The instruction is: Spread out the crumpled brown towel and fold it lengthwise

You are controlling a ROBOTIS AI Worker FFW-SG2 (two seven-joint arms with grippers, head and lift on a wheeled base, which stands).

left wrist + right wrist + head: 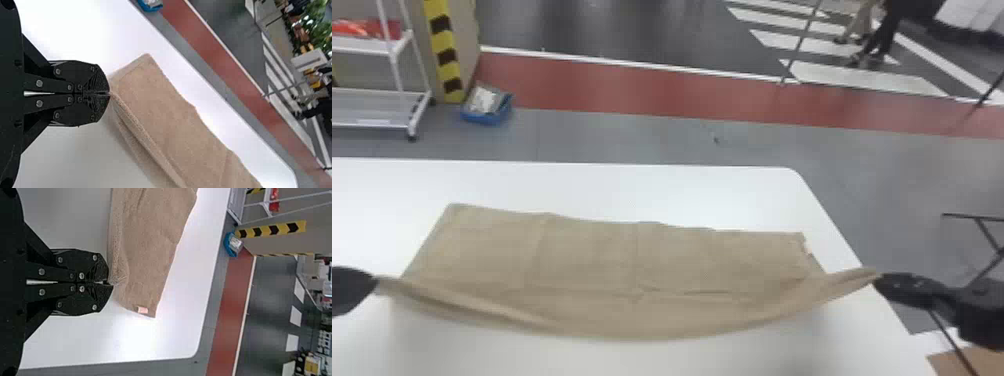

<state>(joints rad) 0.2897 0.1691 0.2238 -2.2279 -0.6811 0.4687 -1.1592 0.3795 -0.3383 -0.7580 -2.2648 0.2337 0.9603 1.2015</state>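
The brown towel (612, 260) lies wide across the white table, its far part flat and its near edge lifted and sagging between both grippers. At the left edge of the head view, my left gripper (376, 282) holds the near left corner. On the right, my right gripper (878, 276) holds the near right corner. In the left wrist view my left gripper (109, 93) is shut on the towel (168, 121). My right gripper (111, 284) pinches the towel (148, 246) in its wrist view, beside a small pale tag (142, 310).
The white table (632, 185) has its rounded far right corner beyond the towel. Past it on the floor are a blue bin (486, 107) and, at the far left, a white rack (377, 125). A black metal stand (977, 218) is off to the right.
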